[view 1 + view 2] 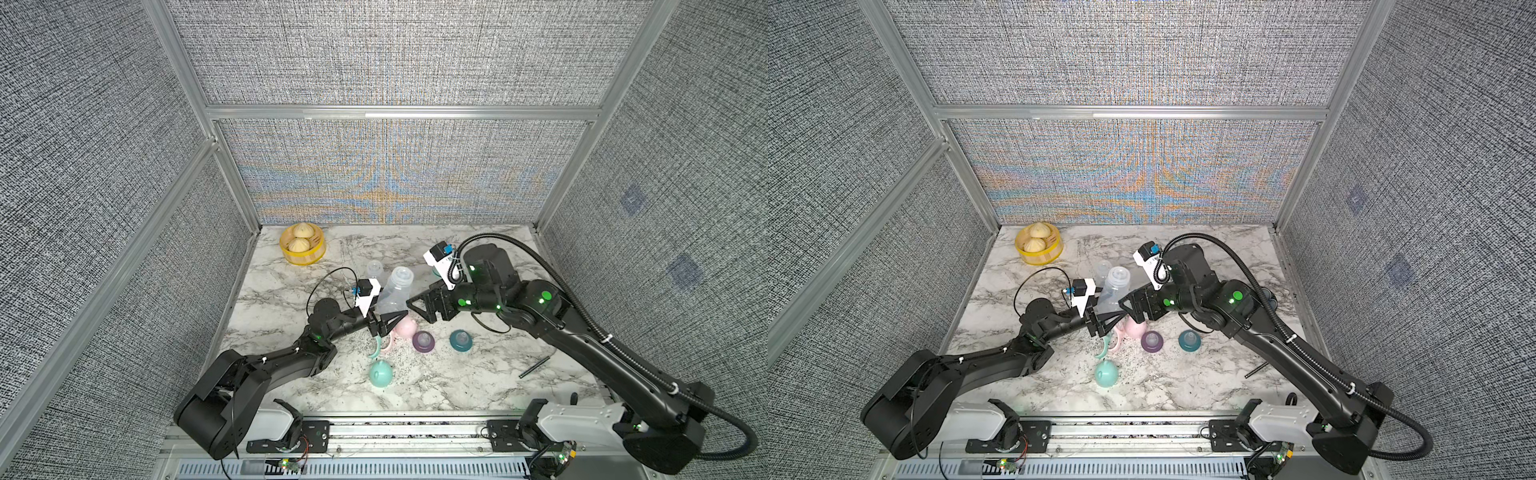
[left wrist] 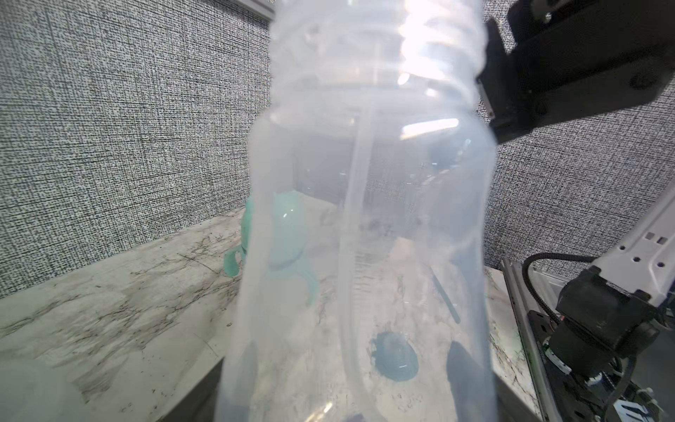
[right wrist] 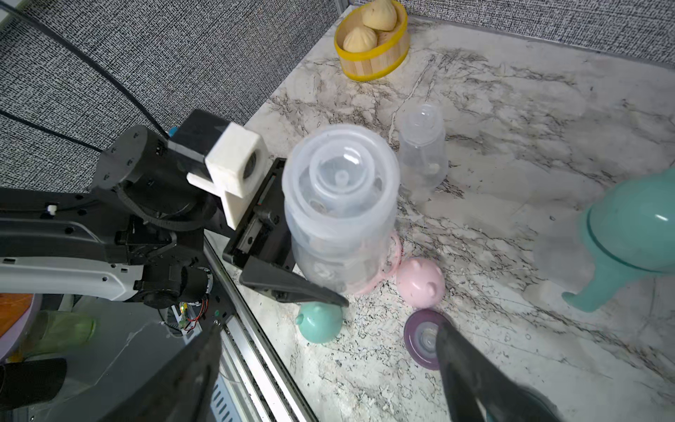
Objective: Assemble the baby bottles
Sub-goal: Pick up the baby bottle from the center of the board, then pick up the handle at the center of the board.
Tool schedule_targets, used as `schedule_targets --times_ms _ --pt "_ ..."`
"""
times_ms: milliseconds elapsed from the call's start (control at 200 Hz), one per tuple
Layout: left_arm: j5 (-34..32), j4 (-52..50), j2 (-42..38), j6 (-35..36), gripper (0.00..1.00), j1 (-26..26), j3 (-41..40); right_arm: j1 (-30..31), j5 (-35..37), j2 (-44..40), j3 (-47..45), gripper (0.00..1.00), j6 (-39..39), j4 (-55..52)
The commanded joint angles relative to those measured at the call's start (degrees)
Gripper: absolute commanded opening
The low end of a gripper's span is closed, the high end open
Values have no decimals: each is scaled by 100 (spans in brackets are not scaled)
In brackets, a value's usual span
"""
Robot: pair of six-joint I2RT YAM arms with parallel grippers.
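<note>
The left pincer [image 1: 395,318] is clenched on the lower part of a clear bottle [image 1: 395,291] near the middle of the bench [image 1: 286,320]. The bottle is neck up and leans a little, its screw thread showing. In the right wrist view one dark finger [image 3: 292,286] lies against the bottle's base and the other is hidden behind it. The base is lifted clear of the bench. In the left wrist view the bottle [image 2: 365,219] fills the middle of the picture.

The right pincer [image 1: 419,311] is released, its jaws spread wide and holding nothing. It sits just beside the bottle, on the side away from the left arm.

A pink handle ring [image 3: 389,263] lies below the held bottle, with a pink cap [image 1: 406,326] just beside it. Nearer the front edge lie a mint handle ring [image 1: 374,349] and a mint cap [image 1: 381,373]. A purple collar [image 1: 424,341] and a teal collar [image 1: 460,340] sit side by side, a little apart, teats up. A second clear bottle [image 1: 374,270] stands upright just behind the held one. A yellow steamer basket [image 1: 309,257] with buns sits in the far left corner, well apart from the rest. A dark rod [image 1: 534,366] lies under the right arm
</note>
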Motion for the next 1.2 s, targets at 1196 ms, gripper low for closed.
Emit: schedule_targets --times_ms 1196 --pt "-1051 -2806 -2214 362 17 13 128 1605 1636 1924 -4743 54 4441 7297"
